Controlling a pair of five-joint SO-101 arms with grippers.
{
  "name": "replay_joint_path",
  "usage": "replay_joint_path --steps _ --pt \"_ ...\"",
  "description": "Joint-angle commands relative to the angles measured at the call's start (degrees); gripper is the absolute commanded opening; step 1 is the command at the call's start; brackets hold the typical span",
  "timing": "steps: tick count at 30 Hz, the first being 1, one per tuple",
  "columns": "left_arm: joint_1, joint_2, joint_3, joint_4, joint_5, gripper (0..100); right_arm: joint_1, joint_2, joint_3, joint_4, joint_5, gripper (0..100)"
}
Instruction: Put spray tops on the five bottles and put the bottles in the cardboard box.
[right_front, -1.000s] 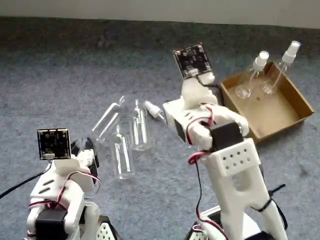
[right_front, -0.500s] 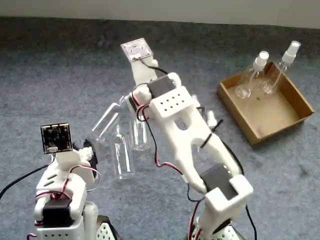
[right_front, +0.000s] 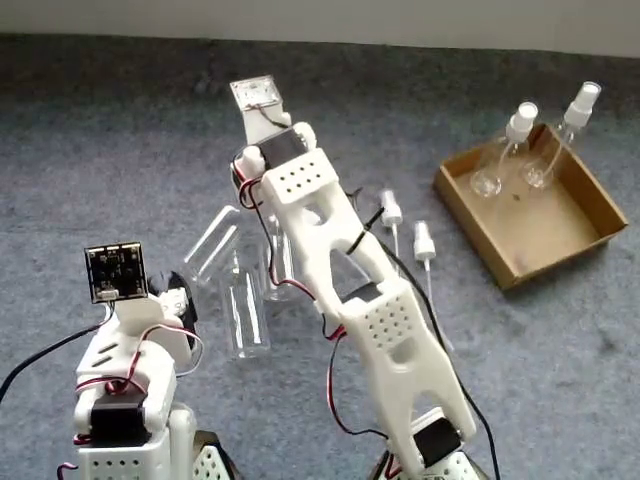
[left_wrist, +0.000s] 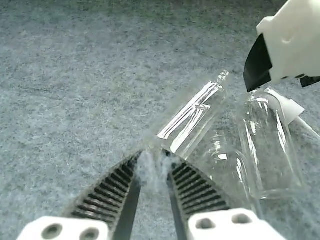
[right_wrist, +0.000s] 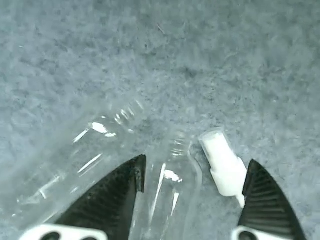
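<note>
Where three bare bottles (right_front: 243, 312) lie, the right arm (right_front: 310, 215) overhangs one.

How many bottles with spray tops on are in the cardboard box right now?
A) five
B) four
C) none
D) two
D: one capped bottle and a second capped bottle lean against the far wall of the cardboard box, each with a white spray top on.
</note>
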Motion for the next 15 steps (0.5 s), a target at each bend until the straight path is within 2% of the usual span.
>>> replay_joint_path --steps 1,9,15 --pt "-0.5 -0.3 -0.1 -1.1 -0.4 1 -0.7 2.5 -9.0 2.0 -0.4 27.4" --pt "-0.5 -0.3 -0.1 -1.1 -0.4 1 1.2 7.4 -11.6 2.2 -0.4 26.6" --pt "-0.5 -0.3 0.0 -1.1 -0.4 1 3.8 7.8 -11.6 3.0 -0.3 16.7"
